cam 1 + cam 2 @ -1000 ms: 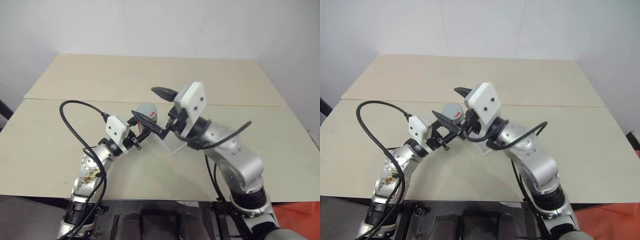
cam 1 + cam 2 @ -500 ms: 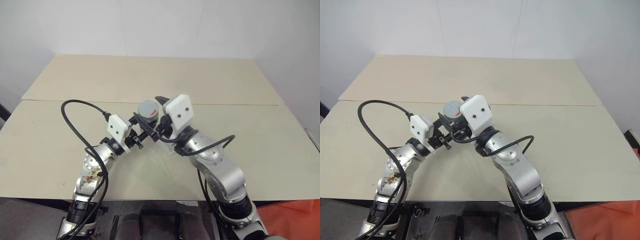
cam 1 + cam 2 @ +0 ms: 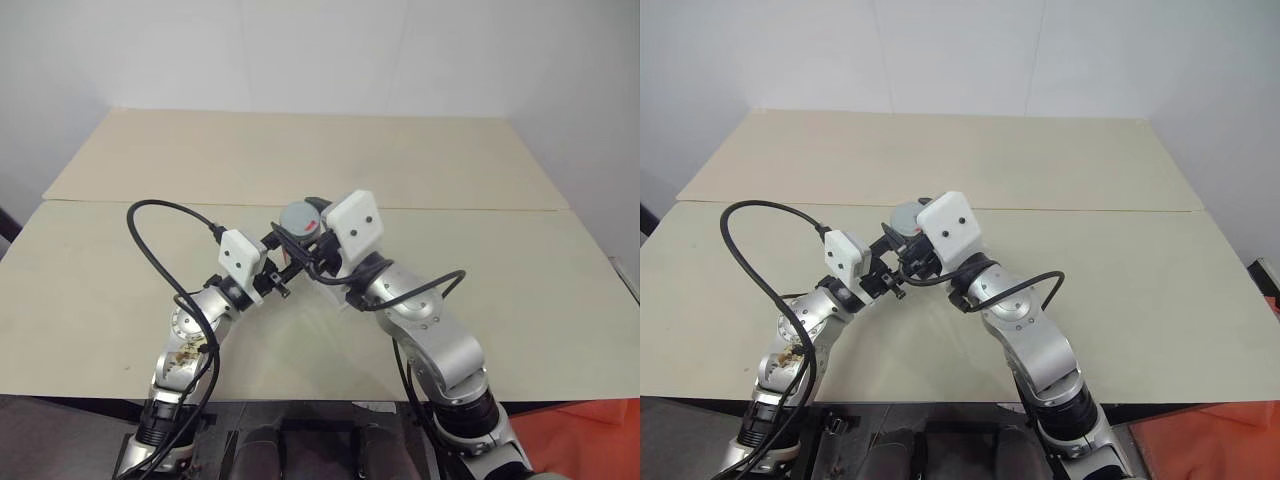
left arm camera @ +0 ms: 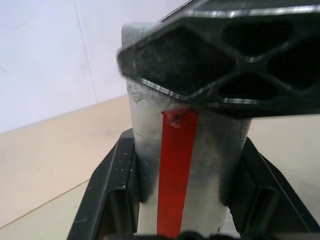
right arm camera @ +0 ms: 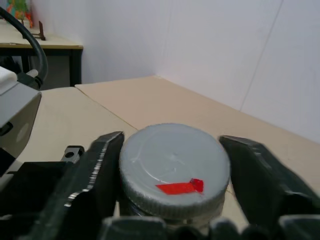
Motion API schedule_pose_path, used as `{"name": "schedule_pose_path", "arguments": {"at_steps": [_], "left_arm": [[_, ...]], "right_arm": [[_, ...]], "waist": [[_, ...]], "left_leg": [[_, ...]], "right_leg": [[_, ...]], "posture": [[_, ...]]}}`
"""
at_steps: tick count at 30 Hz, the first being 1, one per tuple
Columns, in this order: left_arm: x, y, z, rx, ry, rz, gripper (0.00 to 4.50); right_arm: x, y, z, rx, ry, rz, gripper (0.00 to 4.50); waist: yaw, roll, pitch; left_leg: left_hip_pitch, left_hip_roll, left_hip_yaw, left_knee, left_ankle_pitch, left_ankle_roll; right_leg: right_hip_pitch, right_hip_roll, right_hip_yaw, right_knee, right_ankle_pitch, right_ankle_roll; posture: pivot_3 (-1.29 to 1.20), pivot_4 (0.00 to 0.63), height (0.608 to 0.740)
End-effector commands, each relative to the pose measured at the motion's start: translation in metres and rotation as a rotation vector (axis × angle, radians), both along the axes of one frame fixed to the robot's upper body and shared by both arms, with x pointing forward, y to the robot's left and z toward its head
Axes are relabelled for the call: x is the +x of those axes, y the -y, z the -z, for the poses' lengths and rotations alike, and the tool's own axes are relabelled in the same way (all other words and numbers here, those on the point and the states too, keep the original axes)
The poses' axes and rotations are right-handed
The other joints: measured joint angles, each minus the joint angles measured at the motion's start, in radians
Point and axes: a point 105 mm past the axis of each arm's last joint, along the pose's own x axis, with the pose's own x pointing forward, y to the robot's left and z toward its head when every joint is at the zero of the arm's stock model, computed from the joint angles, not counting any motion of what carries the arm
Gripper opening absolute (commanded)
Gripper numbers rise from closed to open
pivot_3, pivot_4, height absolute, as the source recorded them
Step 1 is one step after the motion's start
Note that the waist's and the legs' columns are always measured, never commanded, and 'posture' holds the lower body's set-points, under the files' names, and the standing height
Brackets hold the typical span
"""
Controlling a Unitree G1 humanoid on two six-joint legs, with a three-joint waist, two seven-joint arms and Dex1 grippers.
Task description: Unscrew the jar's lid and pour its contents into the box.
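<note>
We saw the left pincer [image 4: 182, 200] closed narrow on the jar [image 4: 187, 165], with one black finger [image 4: 112, 192] pressed against each side of the silvery body. The jar was upright between these fingers, and a red strip ran down the side that faced the wrist. It was held up above the surface [image 3: 300, 160], near the middle of the scene.

The right pincer [image 5: 172, 172] was closed on the lid [image 5: 174, 162], which sat on the top of the jar. Its two black fingers [image 5: 95, 172] stood against the ribbed rim, one on each side. The lid was a flat grey disc and it carried a small red mark near its edge. From the head views, the right pincer [image 3: 312, 240] came in from the right and the left pincer [image 3: 283, 262] from the left, so the two met at the jar [image 3: 297, 220].

Just below the right wrist, we could make out part of a clear box [image 3: 345, 295] resting on the surface, mostly covered by the arm.

The surface was made of two pale beige boards, with a seam that ran from left to right behind the jar. Behind the far board stood a plain white wall [image 3: 330, 50].
</note>
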Motion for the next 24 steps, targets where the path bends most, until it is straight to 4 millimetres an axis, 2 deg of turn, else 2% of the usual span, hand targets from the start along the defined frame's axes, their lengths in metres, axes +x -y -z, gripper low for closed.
{"name": "schedule_pose_path", "arguments": {"at_steps": [1, 7, 14, 24], "left_arm": [[-0.005, 0.004, -0.01, 0.004, 0.052, 0.02, 1.9], [-0.01, 0.005, -0.009, 0.021, 0.051, 0.078, 1.9], [-0.031, 0.004, -0.012, 0.037, 0.039, 0.226, 1.9], [-0.043, 0.005, -0.015, 0.033, 0.027, 0.293, 1.9]], "right_arm": [[-0.005, 0.004, -0.013, 0.026, 0.065, 0.003, 2.81], [-0.006, 0.006, -0.013, 0.016, 0.06, -0.052, 2.81], [-0.007, 0.011, -0.008, -0.032, -0.001, -0.282, 2.81], [-0.008, 0.006, -0.005, -0.266, -0.001, -0.818, 2.81]], "waist": [[0.0, 0.0, 0.0], [0.0, 0.0, 0.0], [-0.002, 0.0, 0.0], [-0.002, 0.0, 0.0]], "left_leg": [[0.0, 0.0, 0.0, 0.0, 0.0, 0.0], [0.0, 0.0, 0.0, 0.0, 0.0, 0.0], [0.0, 0.0, 0.0, 0.0, 0.0, 0.0], [0.001, 0.0, 0.0, -0.001, 0.0, 0.0]], "right_leg": [[0.0, 0.0, 0.0, 0.0, 0.0, 0.0], [0.0, 0.0, 0.0, 0.0, 0.0, 0.0], [0.0, 0.0, 0.0, 0.0, 0.0, 0.0], [0.0, 0.001, 0.0, -0.001, 0.0, 0.0]], "posture": [[0.0, 0.15, 0.74], [0.0, 0.15, 0.74], [0.0, 0.15, 0.74], [0.0, 0.15, 0.74]]}}
